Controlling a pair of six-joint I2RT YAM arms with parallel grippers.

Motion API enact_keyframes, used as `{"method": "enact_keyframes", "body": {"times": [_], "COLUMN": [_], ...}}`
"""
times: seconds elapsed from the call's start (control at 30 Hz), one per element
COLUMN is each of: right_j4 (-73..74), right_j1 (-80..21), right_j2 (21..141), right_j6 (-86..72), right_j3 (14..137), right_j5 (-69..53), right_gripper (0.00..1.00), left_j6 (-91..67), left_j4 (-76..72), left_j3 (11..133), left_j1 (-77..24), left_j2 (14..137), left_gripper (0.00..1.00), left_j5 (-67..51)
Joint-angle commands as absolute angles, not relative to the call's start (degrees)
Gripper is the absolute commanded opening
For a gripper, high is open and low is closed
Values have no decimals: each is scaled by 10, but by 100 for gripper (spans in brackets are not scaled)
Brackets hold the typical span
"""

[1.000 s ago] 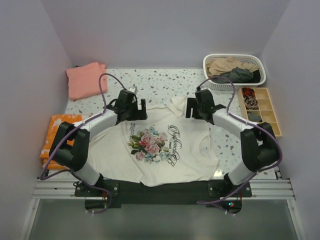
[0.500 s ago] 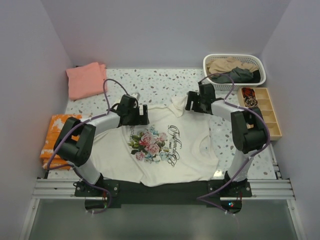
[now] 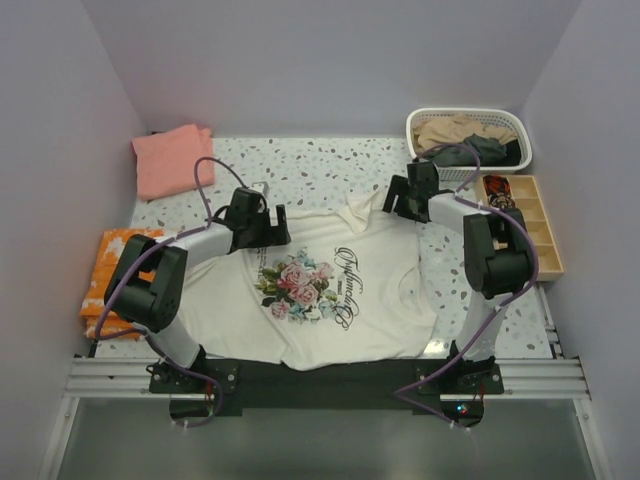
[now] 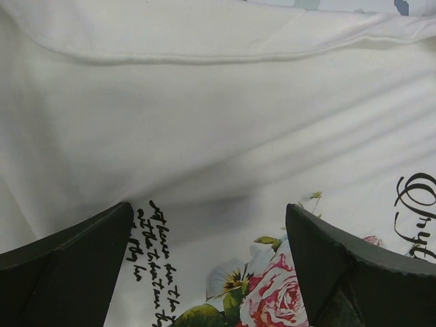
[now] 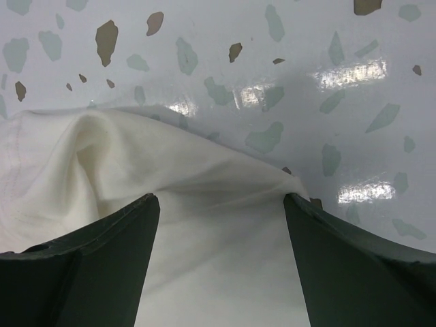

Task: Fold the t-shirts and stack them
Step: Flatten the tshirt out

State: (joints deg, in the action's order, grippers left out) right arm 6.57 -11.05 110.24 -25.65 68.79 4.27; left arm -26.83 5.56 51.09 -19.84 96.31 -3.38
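My left gripper (image 4: 208, 225) stands wide, its jaws spread over the cream t-shirt (image 3: 330, 290) with nothing between them but the cloth lying below. Under it I see small black script and the edge of the rose print; just ahead of it a stitched seam runs across the shirt. I cannot tell whether my fingers (image 4: 68, 272) touch the fabric.

My right gripper (image 5: 221, 204) is also spread wide and grips nothing. It hangs over the far right corner of the same shirt, where a rumpled fold of cream cloth lies between and just ahead of the jaws. Beyond that fold the speckled tabletop (image 5: 272, 54) shows bare and glossy.

From above, the cream shirt lies spread flat, print up, between both grippers and my bases. A folded salmon t-shirt (image 3: 172, 158) lies well to the left of my left gripper, at the far corner. A white basket (image 3: 465, 112) sits beyond and to the right of my right gripper, holding a tan t-shirt (image 3: 450, 130) and a dark grey t-shirt (image 3: 482, 150). A wooden tray (image 3: 530, 235) sits just right of that gripper, and an orange cloth (image 3: 112, 255) lies left of my left arm.
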Motion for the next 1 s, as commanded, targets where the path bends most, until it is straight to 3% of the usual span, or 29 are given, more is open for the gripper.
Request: {"method": "enact_keyframes", "body": {"times": [0.0,0.1,0.3,0.53,0.97], "right_j4": [91,84,32,80,323], "right_j1": [-99,-100,-110,-160,-301], "right_j2": [1064,1036,988,1032,1273], "right_j6": [-229,-207,-207,-181,-34], "right_j3": [685,685,676,757,1138], "right_j5": [99,81,-67,-82,236], "right_gripper": [79,79,78,77,77], "left_j6": [-249,-241,-251,-253,-257], "left_j4": [77,83,53,63,83], "left_j3": [490,503,524,567,582], "left_j1": [-184,-185,-198,-214,-214], "left_j2": [962,964,952,956,945], "left_gripper": [100,100,100,100,100], "left_j5": [-10,-11,-69,-67,-4]}}
